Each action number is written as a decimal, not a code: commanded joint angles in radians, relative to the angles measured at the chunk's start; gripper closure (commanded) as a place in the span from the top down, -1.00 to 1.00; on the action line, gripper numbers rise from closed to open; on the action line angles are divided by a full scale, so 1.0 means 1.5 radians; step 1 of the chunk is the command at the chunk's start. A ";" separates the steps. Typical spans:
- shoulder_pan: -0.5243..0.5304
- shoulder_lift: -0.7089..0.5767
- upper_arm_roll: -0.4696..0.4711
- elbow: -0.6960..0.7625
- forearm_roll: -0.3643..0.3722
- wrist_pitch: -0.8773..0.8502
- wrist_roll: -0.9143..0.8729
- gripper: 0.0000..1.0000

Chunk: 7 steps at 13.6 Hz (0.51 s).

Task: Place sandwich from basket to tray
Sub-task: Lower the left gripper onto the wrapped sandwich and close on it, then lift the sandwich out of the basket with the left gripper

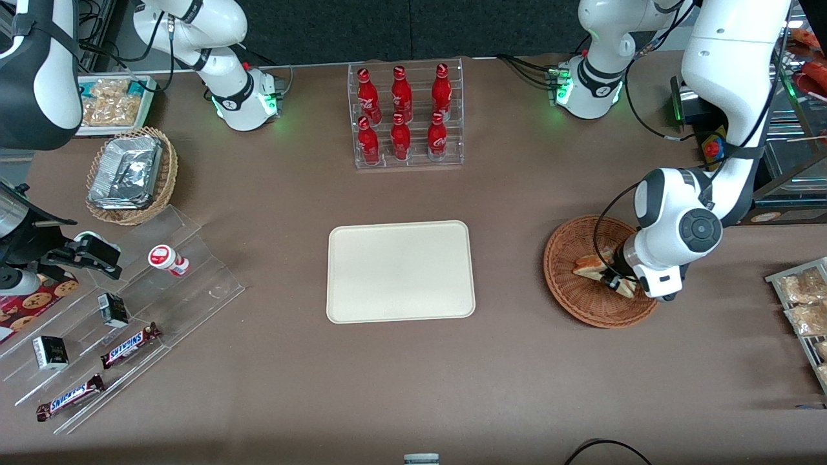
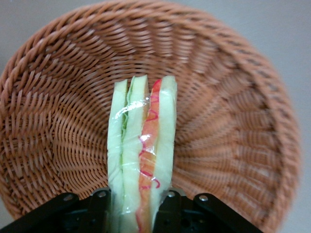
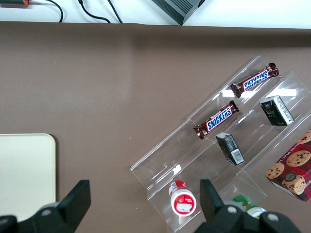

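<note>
A: Start with the big things. What is on your worktop [image 1: 413, 387]?

B: The cream tray [image 1: 400, 271] lies bare in the middle. The round reddish-brown wicker basket [image 1: 568, 284] sits beside it, toward your working arm's end, with a clear strip of worktop between them. Farther from the front camera stands a clear rack of 6 red cola bottles [image 1: 404, 116].

A: And the sandwich?

B: The sandwich [image 2: 142, 150] is in the basket, held on edge as a wrapped wedge, with clear film over white bread and green and orange-red layers.

A: Your pincer?

B: Your pincer [image 2: 132, 208] is down in the basket, its 2 fingers [image 2: 99, 206] closed against the bread faces near the middle of the wedge. I'd judge the grasp made and the lift begun.

A: How will it handle?

B: Likely light, soft and easily crushed, and the film looks slippery. You hold it by the flat bread faces, which suits it; squeezing across the filling edge would probably splay the layers. Though the grip is near the middle, the free ends may droop or swing, so lift it clear of the basket rim slowly before crossing to the tray.
</note>
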 commanded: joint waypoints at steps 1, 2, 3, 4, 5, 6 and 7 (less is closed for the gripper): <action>-0.008 -0.019 -0.036 0.099 0.002 -0.133 -0.002 -0.91; -0.010 -0.015 -0.057 0.143 0.002 -0.182 0.000 -0.90; -0.012 -0.015 -0.076 0.171 0.003 -0.205 0.000 -0.90; -0.012 -0.016 -0.100 0.187 0.003 -0.212 0.001 -0.89; -0.012 -0.018 -0.124 0.198 0.003 -0.212 0.005 -0.85; -0.012 -0.018 -0.146 0.211 0.002 -0.212 0.014 -0.84; -0.013 -0.016 -0.170 0.228 0.000 -0.212 0.020 -0.84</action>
